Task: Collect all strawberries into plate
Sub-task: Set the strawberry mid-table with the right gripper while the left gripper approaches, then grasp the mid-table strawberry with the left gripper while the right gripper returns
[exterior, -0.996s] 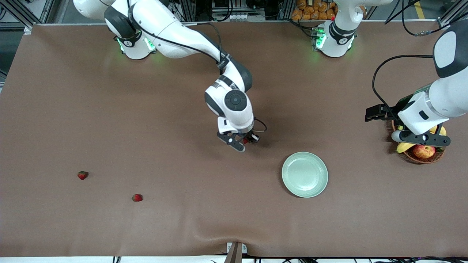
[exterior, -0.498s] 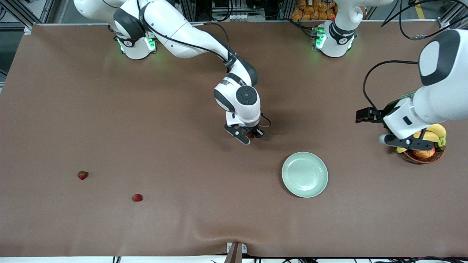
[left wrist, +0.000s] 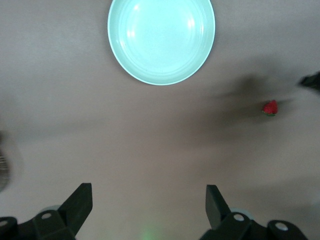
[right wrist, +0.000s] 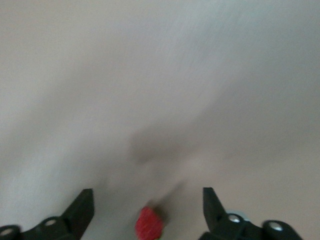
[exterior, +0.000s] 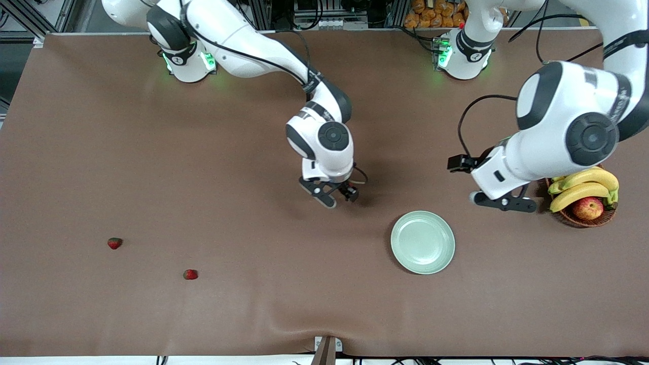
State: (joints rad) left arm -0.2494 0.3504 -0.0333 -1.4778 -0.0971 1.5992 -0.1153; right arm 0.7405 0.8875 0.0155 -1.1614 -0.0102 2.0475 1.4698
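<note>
Right tool (exterior: 335, 196) up over bare brown surface (exterior: 243, 152) near the middle, fingers (right wrist: 82, 207) spread wide, released; one strawberry (right wrist: 149, 223) between them, blurred, not gripped, long axis impossible to tell. Same berry in the left wrist view (left wrist: 270, 108), apart from the plate (exterior: 422, 242).

Left tool (exterior: 502, 202) up between plate and wicker basket (exterior: 583, 217), fingers (left wrist: 77, 207) wide apart, holding nothing.

Two more strawberries (exterior: 115, 243) (exterior: 190, 275) toward the right arm's end, well apart from the plate; the second nearer the front camera. Too small to give pointing direction.
</note>
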